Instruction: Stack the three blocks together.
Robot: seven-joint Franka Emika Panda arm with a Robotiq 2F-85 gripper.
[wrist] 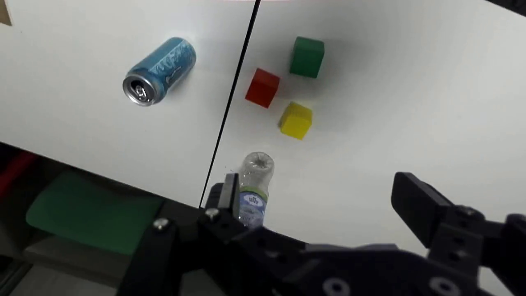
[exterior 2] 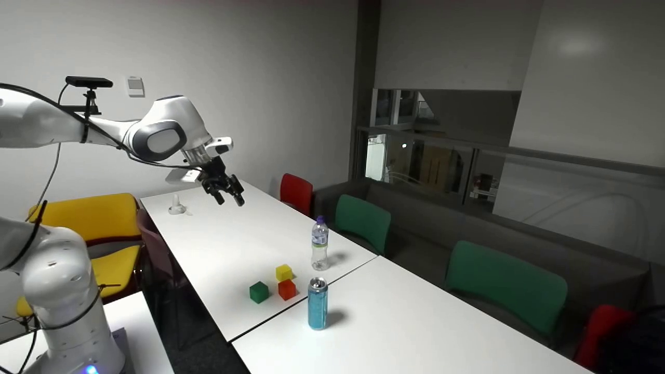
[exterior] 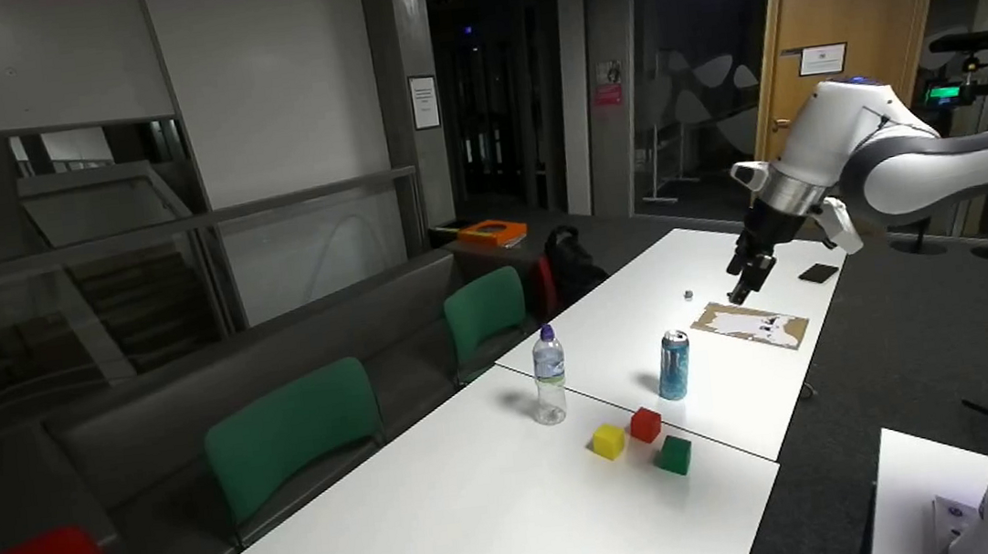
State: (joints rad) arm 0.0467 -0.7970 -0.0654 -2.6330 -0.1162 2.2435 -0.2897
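Three small cubes rest separately on the white table [exterior: 445, 511], close to the seam. The red block [wrist: 262, 88] lies nearest the seam, with gaps between it and the yellow block [wrist: 296, 121] and the green block [wrist: 307, 57]. Both exterior views show the red block [exterior: 645, 424], yellow block [exterior 2: 284, 272] and green block [exterior 2: 258, 292] flat on the tabletop, none on top of another. High above the table and away from the cubes hangs my gripper [exterior 2: 230, 201]. In the wrist view the gripper [wrist: 317, 176] has its fingers wide apart and holds nothing.
A clear bottle [exterior: 549, 381] with a purple cap stands upright near the yellow block. Across the seam, a blue can [exterior 2: 317, 306] stands upright near the red block. A cardboard piece [exterior: 752, 326] and a dark flat item [exterior: 818, 273] lie farther along the table.
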